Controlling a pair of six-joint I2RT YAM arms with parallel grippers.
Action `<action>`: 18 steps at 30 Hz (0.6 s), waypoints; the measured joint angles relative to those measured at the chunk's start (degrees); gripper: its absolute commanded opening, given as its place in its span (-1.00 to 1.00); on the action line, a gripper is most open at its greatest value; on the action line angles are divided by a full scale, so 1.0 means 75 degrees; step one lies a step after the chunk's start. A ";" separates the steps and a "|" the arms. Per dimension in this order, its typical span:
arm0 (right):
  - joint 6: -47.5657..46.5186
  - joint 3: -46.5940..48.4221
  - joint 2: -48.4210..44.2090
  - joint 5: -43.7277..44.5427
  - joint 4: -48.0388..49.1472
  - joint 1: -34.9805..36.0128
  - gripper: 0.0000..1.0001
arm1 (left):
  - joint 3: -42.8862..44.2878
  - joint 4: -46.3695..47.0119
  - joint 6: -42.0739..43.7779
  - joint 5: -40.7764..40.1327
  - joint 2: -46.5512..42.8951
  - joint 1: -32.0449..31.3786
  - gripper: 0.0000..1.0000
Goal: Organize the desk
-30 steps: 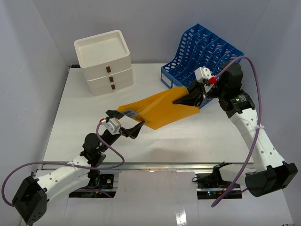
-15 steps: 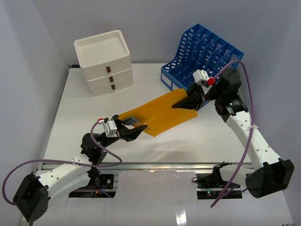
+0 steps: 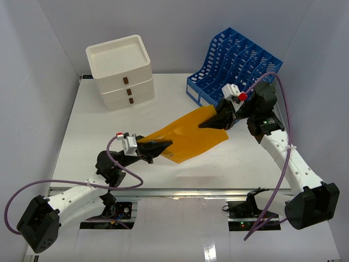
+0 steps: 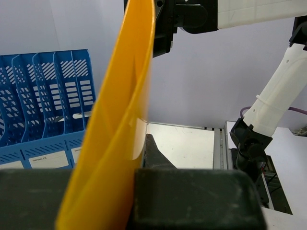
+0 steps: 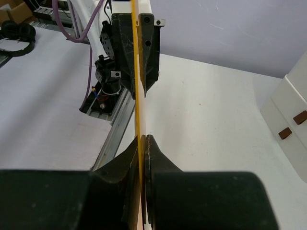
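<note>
Above the bench (image 3: 92, 136), steer for the blue file rack (image 3: 234, 60) with the orange folder (image 3: 188, 134) — your left fingers (image 3: 155, 147) are clamped on its near end, your right fingers (image 3: 214, 121) on its far end — but first let go with the right, leaving it to the left. Under it all the bench spreads wide, flat and white, metal rail (image 3: 180, 192) in front

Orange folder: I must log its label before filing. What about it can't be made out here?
Top view: the left gripper and right gripper cover both ends of the folder; any label there is hidden.
Left wrist: its lower end is cut off by the blurred gripper body.
Right wrist: it shows edge-on, so neither face is visible.
Left wrist: labels on the rack are too small to read.
</note>
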 measured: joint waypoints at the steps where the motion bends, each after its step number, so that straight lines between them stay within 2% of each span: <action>1: 0.0006 -0.0015 -0.0001 -0.0002 0.0023 0.0001 -0.85 | -0.0001 -0.0020 -0.0011 0.0009 -0.0020 0.0000 -1.00; 18: -0.0057 -0.0180 -0.0003 0.0035 0.0015 0.0044 -0.85 | -0.0064 -0.0520 -0.0068 -0.0015 -0.0401 0.0000 -1.00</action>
